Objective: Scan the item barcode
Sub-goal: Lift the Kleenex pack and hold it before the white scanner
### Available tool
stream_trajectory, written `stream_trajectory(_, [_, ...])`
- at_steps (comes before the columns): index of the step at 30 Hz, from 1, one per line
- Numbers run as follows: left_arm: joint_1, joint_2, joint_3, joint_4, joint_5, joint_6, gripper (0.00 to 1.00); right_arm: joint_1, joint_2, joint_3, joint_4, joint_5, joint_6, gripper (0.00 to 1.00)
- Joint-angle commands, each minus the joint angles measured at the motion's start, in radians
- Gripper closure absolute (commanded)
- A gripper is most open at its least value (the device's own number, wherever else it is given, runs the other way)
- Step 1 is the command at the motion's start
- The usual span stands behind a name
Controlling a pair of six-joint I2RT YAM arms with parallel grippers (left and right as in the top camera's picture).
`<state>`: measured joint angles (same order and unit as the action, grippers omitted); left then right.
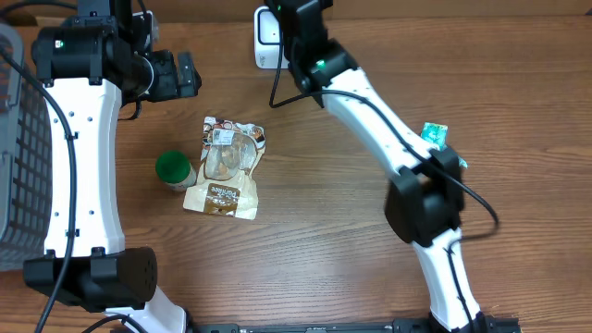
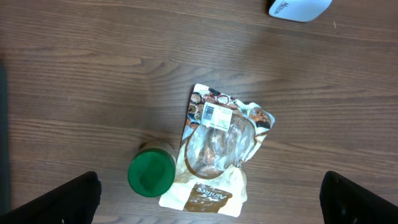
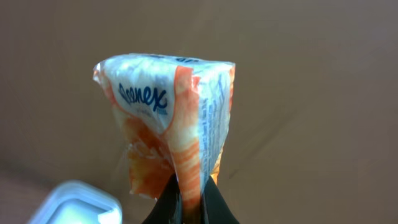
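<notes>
Pinched tight in right gripper (image 3: 191, 190): Kleenex pack (image 3: 168, 118), far side, near scanner (image 1: 265, 39)
Turn barcode squarely to scanner; left gripper (image 1: 182, 76) wide, empty

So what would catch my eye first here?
Probably the orange-and-white Kleenex pack, pinched by the right gripper and held up close to the white scanner. After that, the snack pouch lying flat in the middle of the wooden table, with a green-lidded jar right beside it.
</notes>
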<state>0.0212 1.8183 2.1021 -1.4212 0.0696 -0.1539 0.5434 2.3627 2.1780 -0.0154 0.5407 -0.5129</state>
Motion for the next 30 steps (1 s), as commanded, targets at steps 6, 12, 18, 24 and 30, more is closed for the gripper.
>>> stream_trajectory(6, [0.002,-0.006,0.003,0.001,-0.006,-0.007,0.0,0.006,0.248,0.001,0.212,-0.06,-0.582,0.96])
stream_trajectory(12, [0.002,-0.006,0.003,0.001,-0.006,-0.007,0.0,0.01,0.248,0.001,0.203,-0.052,-0.581,0.96])
stream_trajectory(18, [0.002,-0.006,0.003,0.001,-0.006,-0.007,0.0,0.012,0.248,0.001,0.186,-0.034,-0.581,0.96])
stream_trajectory(24, [0.002,-0.006,0.003,0.001,-0.006,-0.007,0.0,0.012,0.24,0.001,0.181,-0.034,-0.481,0.96])
stream_trajectory(30, [0.002,-0.006,0.003,0.001,-0.006,-0.007,0.01,0.012,0.176,0.001,0.114,-0.055,-0.317,0.96])
